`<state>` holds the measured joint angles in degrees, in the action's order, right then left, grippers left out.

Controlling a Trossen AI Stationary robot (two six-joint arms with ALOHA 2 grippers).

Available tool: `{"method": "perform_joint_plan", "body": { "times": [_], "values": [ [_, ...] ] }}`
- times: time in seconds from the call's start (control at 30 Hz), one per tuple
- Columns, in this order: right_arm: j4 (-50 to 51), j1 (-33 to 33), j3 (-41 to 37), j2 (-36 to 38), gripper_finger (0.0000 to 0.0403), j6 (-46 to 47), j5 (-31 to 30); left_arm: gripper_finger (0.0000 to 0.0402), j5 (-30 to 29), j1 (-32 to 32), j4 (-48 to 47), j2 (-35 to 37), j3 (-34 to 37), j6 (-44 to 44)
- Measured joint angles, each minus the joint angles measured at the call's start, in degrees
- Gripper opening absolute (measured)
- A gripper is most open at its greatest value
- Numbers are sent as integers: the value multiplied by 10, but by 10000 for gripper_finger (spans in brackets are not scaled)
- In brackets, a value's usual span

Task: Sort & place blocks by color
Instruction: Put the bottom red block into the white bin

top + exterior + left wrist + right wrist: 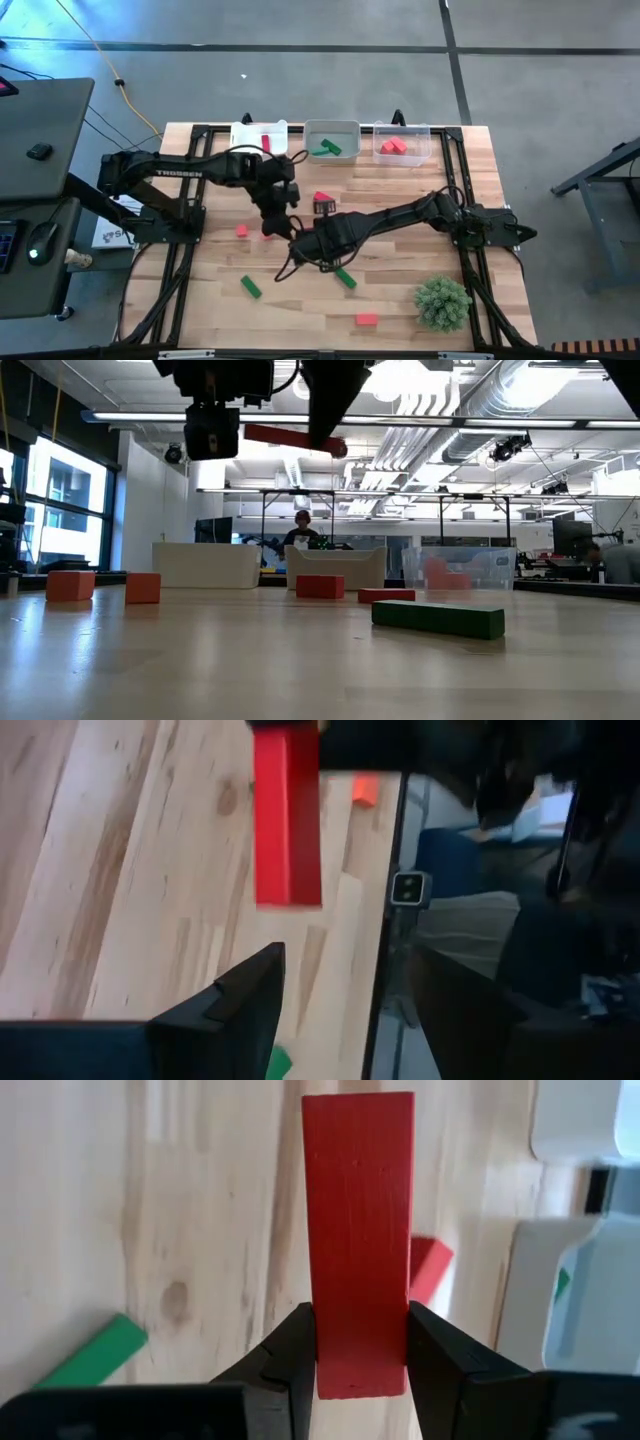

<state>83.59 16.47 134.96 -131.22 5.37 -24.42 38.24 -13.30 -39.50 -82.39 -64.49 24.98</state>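
My right gripper (360, 1342) is shut on a crimson red bar (358, 1230), high over the middle of the table (295, 438). My left gripper (350, 1010) is open and hovers just beside it (275, 200), touching nothing; the same bar (288, 820) shows ahead of its fingers. Loose blocks lie flat on the wood: a red cube (241, 231), a green bar (250, 288), another green bar (345, 278), a red block (367, 320) and a pinkish-red block (322, 198). My right gripper pinches the red bar by its near end (358, 1365) between the two fingers, one on each long side. The bar sticks out ahead along the fingers. It is lifted clear of the table and lies nearly level (295, 438).
Three bins stand along the far edge: the left one (260, 137) holds a red block, the middle one (332, 140) green blocks, the right one (402, 145) coral-red blocks. A bushy green plant (442, 303) stands at the near right corner. A person sits far behind the table (302, 530).
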Motion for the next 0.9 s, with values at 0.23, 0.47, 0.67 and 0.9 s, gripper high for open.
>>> {"method": "perform_joint_plan", "body": {
  "times": [0.23, 0.47, 0.67, 0.9],
  "values": [
    [-31, -1, 0, 0, 99, -46, 9, 200, 1, -2, 4, 0, 0, 32],
    [-33, -1, 0, 0, 99, -66, 11, 200, -1, -2, 4, 0, 0, 63],
    [-67, 0, 0, 12, 99, -90, 6, 200, -4, -2, 4, 0, 0, 83],
    [-89, -4, 1, 20, 99, -93, -4, 200, -5, -4, 4, 0, 0, 104]
  ]
}}
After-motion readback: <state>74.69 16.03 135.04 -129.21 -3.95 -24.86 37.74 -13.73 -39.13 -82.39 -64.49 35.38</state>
